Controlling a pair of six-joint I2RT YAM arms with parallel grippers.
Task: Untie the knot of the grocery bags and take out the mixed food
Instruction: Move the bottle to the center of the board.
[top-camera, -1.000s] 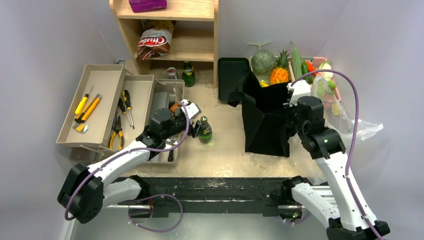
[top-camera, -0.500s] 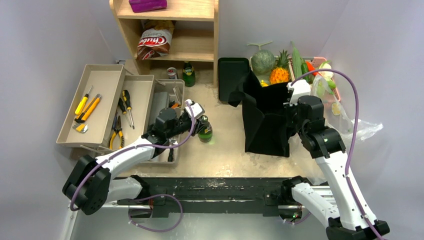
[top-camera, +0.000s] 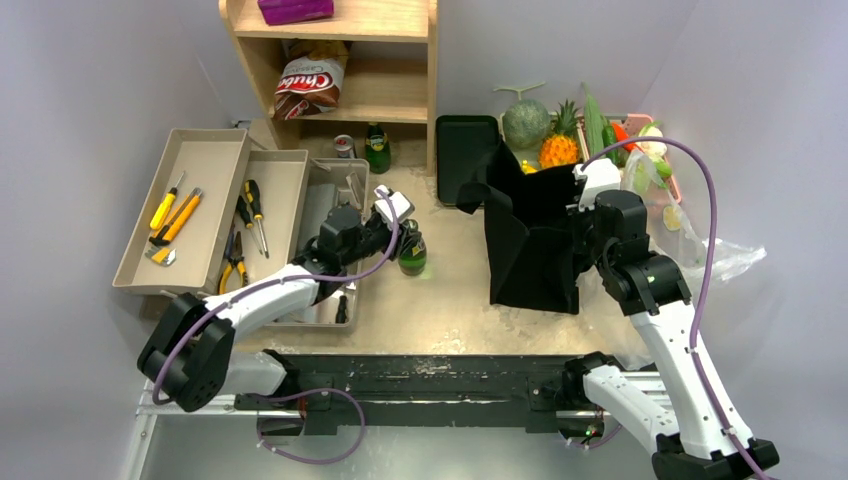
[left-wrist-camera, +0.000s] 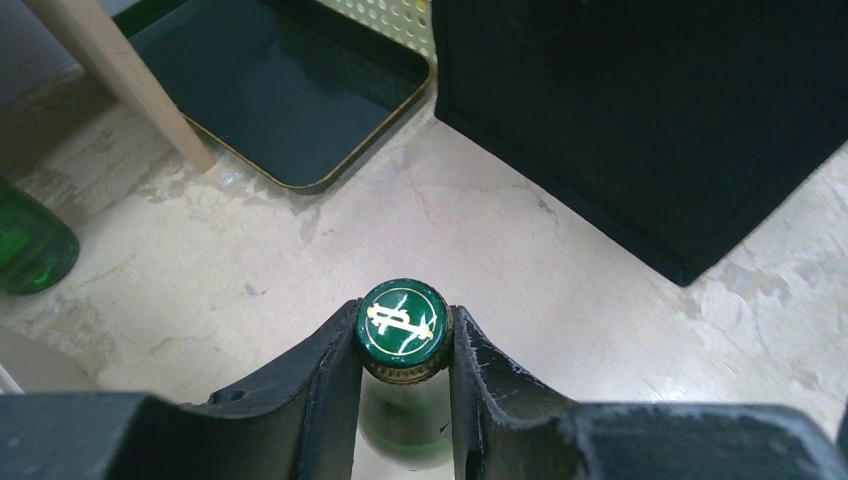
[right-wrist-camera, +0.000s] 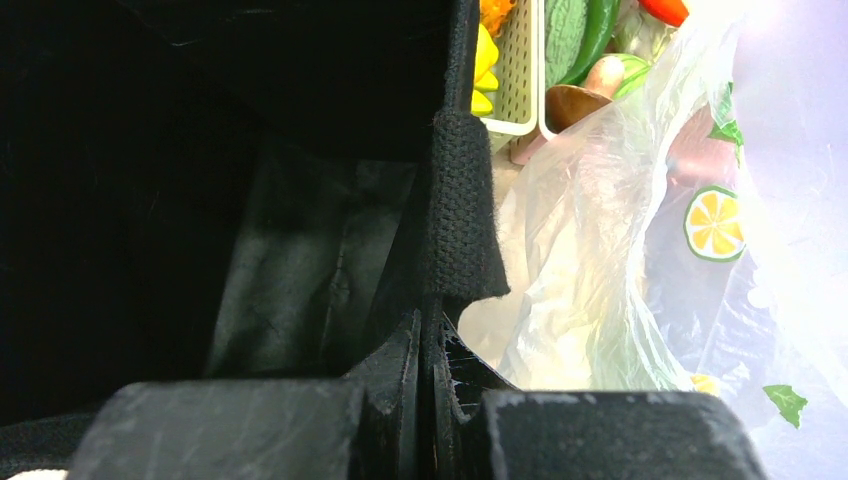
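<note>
Left gripper (left-wrist-camera: 403, 330) clamps the bottle (top-camera: 410, 256) by its neck, upright on the table (top-camera: 450, 300) left of the black bag (top-camera: 535, 245), whose rim my right gripper (right-wrist-camera: 430, 330) pinches tight; with produce (top-camera: 560, 135) out at far right, I judge unpacking nearly finished.

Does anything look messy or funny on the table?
Nothing looks spilled or broken. The thin see-through plastic bag lies crumpled and limp on the right, next to the floppy black cloth bag, whose edge the right gripper pinches. One green glass bottle stands by itself in the middle, its cap squeezed by the left gripper.
</note>
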